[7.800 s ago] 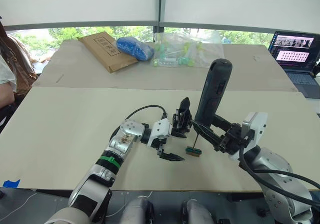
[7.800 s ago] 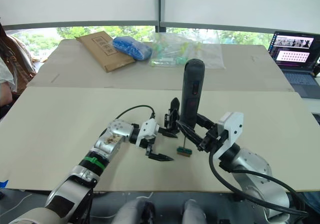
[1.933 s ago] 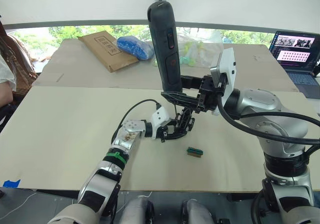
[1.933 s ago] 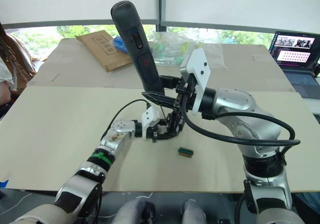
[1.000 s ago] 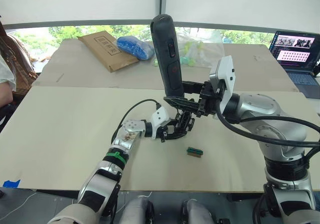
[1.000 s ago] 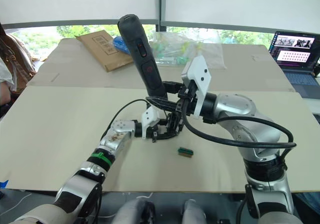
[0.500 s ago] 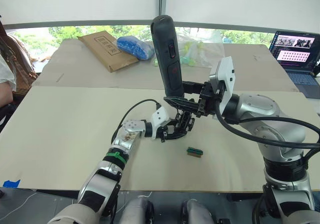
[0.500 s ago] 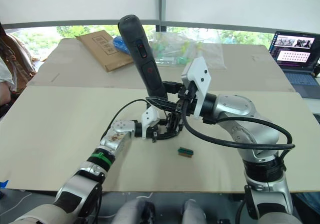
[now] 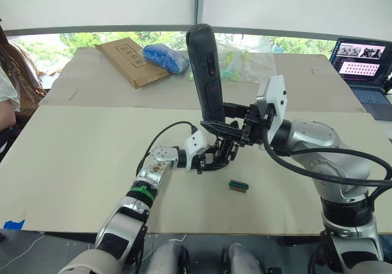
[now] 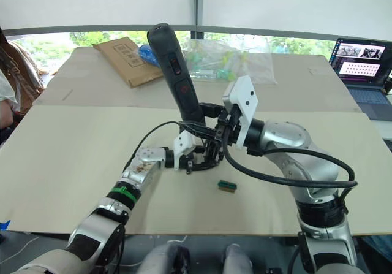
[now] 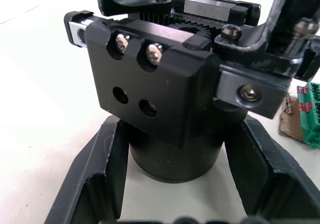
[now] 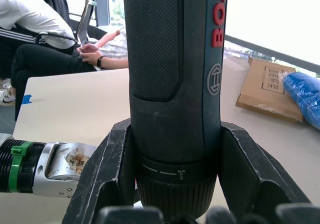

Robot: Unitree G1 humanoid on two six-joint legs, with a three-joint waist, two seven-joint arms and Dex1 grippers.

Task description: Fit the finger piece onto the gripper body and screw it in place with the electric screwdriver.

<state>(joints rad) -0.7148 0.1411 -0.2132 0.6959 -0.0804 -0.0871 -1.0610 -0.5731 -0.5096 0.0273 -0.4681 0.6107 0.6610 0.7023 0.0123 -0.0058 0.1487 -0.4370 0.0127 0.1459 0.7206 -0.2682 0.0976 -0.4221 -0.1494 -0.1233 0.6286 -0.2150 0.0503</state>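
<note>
My left gripper (image 9: pixel 214 158) is shut on the round base of the gripper body (image 11: pixel 165 83), a black block with two screws and two empty holes on its face, held low over the table. Black parts rise from its top; I cannot tell the finger piece apart among them. My right gripper (image 9: pixel 224 125) is shut on the electric screwdriver (image 9: pixel 205 72), a thick black cylinder (image 12: pixel 175 73) that stands nearly upright just above the gripper body. Its bit end points down and is hidden behind my right fingers.
A small green block (image 9: pixel 237 186) lies on the table just right of the gripper body. At the back lie a cardboard box (image 9: pixel 130 59), a blue bag (image 9: pixel 164 57) and a clear plastic bag (image 9: pixel 242 56). A laptop (image 9: pixel 364 65) stands far right; a person (image 9: pixel 9 84) sits at the left.
Earlier my left gripper stood open beside the gripper body and the screwdriver was lower, to its right. Now the left is shut on the body. Over the last second the screwdriver sank slightly.
</note>
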